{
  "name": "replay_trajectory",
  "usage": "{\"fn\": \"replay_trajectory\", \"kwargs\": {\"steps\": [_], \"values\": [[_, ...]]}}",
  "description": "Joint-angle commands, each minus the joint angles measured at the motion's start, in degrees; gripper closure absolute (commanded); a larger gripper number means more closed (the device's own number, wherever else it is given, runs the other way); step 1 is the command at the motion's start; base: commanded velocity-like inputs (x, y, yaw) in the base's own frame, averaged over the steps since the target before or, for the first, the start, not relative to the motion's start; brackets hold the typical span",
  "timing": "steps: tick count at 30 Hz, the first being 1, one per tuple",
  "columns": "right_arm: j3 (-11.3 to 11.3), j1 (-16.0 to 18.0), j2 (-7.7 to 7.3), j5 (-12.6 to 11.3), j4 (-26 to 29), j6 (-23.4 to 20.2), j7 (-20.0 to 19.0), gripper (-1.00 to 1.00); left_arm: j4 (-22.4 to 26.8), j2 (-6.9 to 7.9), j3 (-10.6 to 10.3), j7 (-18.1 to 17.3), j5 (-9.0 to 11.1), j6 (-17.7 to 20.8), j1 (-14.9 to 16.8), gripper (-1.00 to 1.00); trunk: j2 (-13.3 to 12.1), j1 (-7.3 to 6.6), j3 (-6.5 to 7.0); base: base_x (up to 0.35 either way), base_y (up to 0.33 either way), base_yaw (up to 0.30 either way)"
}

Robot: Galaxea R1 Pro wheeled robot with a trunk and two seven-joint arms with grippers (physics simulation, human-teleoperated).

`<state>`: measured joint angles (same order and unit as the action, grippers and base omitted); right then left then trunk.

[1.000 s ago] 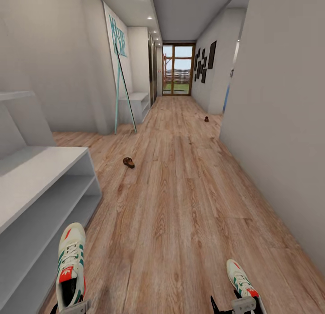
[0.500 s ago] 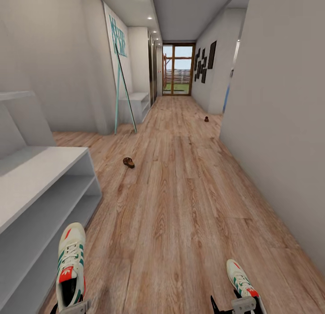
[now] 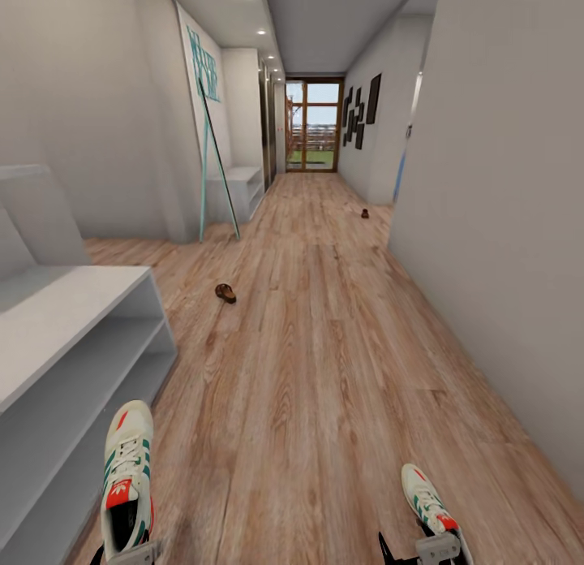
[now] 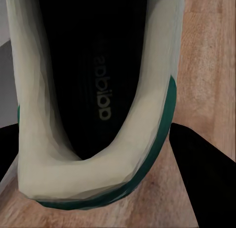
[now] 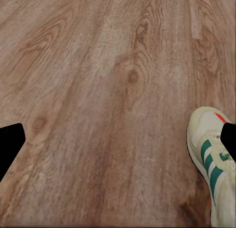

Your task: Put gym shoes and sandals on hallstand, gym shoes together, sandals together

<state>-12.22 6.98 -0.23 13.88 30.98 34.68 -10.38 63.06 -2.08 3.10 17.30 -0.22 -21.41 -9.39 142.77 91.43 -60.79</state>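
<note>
Carrying one gym shoe in the left gripper, the robot faces down a long corridor. The left gripper [image 3: 130,555] at seven o'clock clamps the heel of the left gym shoe [image 3: 127,476], just beside the hallstand [image 3: 73,305]. The right gripper [image 3: 422,550] at five o'clock is open and empty; the right gym shoe [image 3: 428,500] stands on the floor by its right finger. One sandal [image 3: 225,292] lies at eleven o'clock on the corridor floor [image 3: 324,346], another sandal [image 3: 365,214] far off at twelve o'clock. Turning toward the rack slowly seems wise. The insole reads "adidas".
</note>
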Motion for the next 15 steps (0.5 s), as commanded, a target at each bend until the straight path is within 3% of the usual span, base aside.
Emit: {"fn": "replay_trajectory", "kwargs": {"steps": [1, 6, 12, 15], "values": [[-0.43, 0.05, 0.06, 0.27, -0.04, 0.21, -0.5, -1.0, 0.05, -0.03, 0.06, 0.02, -0.04, -0.09, -0.02, 1.0, 0.02, -0.01, -0.04, -0.014, -0.129, -0.25], [-0.43, 0.05, 0.06, 0.27, -0.04, 0.21, -0.51, -1.0, 0.06, -0.03, 0.06, 0.02, 0.0, -0.12, -0.02, 1.0, 0.02, -0.01, -0.04, -0.051, -0.187, -0.196], [-0.55, 0.05, -0.25, 0.35, 0.17, 0.21, -0.52, -1.0, 0.09, -0.03, 0.06, -0.22, 0.03, -0.07, -0.02, 1.0, 0.02, -0.01, -0.04, -0.014, -0.042, -0.026], [-0.68, 0.05, -1.26, 0.42, 0.48, 0.14, -0.63, -1.0, 0.68, -0.03, -0.23, -0.47, 0.09, -0.01, 0.06, 1.0, 0.02, -0.01, -0.04, -0.001, -0.004, -0.003]]}}
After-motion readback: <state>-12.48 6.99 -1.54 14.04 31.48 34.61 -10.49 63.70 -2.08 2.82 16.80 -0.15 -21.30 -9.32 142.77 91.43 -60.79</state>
